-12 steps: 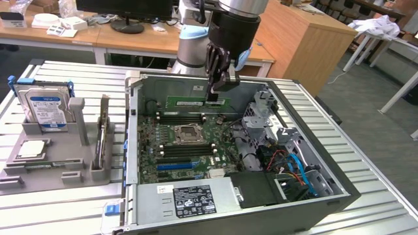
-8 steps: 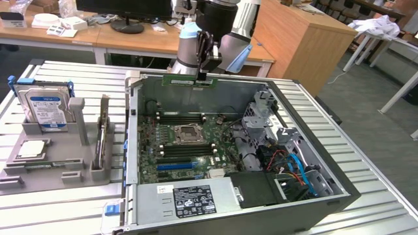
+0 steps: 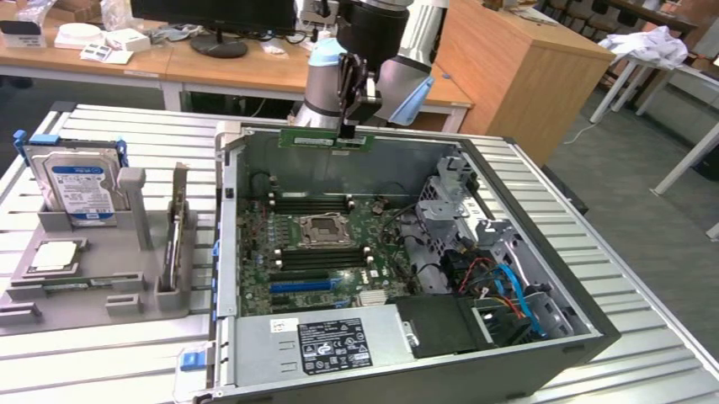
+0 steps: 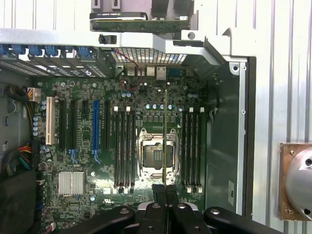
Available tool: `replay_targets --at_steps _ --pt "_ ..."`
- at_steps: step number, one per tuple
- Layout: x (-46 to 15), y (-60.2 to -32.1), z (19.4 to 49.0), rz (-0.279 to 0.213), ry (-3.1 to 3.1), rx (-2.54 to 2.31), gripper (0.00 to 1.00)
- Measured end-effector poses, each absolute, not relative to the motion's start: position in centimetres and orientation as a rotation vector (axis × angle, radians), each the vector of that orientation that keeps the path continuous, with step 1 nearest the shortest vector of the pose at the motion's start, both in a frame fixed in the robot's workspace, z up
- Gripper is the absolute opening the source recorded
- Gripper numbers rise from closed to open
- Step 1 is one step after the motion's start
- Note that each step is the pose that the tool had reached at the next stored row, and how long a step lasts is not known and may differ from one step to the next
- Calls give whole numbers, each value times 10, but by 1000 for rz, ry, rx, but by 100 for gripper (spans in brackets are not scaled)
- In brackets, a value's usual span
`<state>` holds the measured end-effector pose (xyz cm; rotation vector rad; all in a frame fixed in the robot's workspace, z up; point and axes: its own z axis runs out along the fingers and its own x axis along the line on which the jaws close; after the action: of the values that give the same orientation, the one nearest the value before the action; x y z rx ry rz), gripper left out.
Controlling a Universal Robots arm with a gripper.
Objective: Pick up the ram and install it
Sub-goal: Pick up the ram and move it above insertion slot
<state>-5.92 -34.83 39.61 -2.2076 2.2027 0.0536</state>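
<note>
- One stick is in play: your gripper (image 3: 350, 124) is clenched on the ram (image 3: 323, 140), which hangs level over the far wall of the case (image 3: 584, 337).
- Keep that thin, rigid green board parallel to the long black slots (image 4: 125, 146) beside the square metal socket (image 4: 157, 156). Avoid tilt.

Bright, even light, glare on the table (image 4: 278, 73).
</note>
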Motion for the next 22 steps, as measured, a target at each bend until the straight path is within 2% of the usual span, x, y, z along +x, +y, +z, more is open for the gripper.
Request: replay_targets --at_steps 7,22 --pt "-59 -351 396 54 2203 -2208 11" --pt "-59 -381 396 54 2203 -2208 11"
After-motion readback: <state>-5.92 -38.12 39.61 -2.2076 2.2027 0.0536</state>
